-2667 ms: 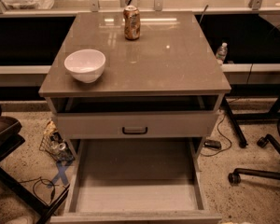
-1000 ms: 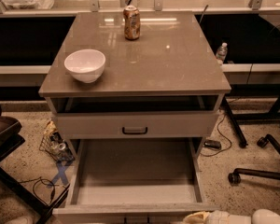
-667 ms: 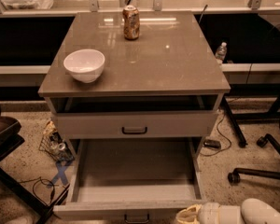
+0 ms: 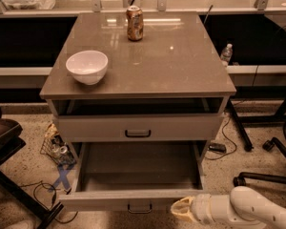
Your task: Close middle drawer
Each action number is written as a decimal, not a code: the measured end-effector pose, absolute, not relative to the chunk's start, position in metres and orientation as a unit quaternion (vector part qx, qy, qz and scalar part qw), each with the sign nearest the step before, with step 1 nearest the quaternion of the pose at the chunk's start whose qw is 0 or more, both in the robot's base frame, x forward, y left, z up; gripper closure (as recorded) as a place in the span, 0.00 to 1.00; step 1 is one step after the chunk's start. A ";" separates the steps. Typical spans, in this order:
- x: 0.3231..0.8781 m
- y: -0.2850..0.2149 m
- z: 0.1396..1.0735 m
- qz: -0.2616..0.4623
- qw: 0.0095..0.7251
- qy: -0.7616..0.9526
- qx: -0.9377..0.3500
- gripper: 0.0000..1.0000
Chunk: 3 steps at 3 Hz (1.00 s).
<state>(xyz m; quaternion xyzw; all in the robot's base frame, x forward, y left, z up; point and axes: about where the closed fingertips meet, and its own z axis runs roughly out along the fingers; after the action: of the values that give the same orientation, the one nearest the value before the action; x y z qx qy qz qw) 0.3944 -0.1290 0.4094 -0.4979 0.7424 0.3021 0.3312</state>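
The middle drawer (image 4: 138, 168) is pulled far out of the cabinet, its plain grey inside bare. Its flat front (image 4: 100, 200) with a small dark handle (image 4: 139, 207) lies near the bottom of the view. My gripper (image 4: 181, 209), a pale tip on a white arm (image 4: 243, 209), comes in from the lower right. It sits at the right part of the drawer front, just right of the handle, touching or very close to it. The taller top drawer (image 4: 171, 127) above is shut.
A white bowl (image 4: 87, 66) and a drink can (image 4: 134, 23) stand on the cabinet top (image 4: 181, 66). A dark chair (image 4: 5, 137) is at the left, chair legs (image 4: 262, 178) at the right. Cables and litter (image 4: 55, 147) lie on the floor at the left.
My arm has come in from the lower right and moved left to the drawer front. The drawer front now sits a little higher in view, nearer the cabinet.
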 end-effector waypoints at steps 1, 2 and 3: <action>0.400 -0.126 0.408 0.301 0.342 0.740 -0.494 1.00; 0.425 -0.124 0.414 0.288 0.357 0.733 -0.501 1.00; 0.484 -0.131 0.431 0.262 0.376 0.727 -0.511 1.00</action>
<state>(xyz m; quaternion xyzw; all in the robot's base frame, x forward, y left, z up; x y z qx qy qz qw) 0.4839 -0.1307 0.4310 -0.5108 0.7274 0.2616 0.3762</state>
